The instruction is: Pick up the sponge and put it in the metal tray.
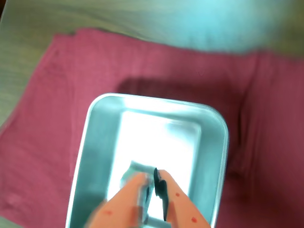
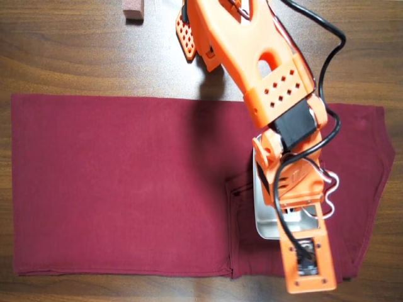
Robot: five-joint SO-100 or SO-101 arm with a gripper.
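In the wrist view the shiny metal tray [image 1: 97,142] lies on a dark red cloth [image 1: 57,104]. My orange gripper [image 1: 149,179] comes in from the bottom edge and hangs over the near half of the tray. Its fingers are empty. In the overhead view the arm [image 2: 271,75] covers most of the tray [image 2: 263,217], and the gripper is seen from above at its end.
The red cloth [image 2: 113,182] covers most of the wooden table [image 2: 75,56]. The sponge, a pinkish-brown block [image 2: 133,9], lies on bare wood at the top edge of the overhead view, left of the arm's base.
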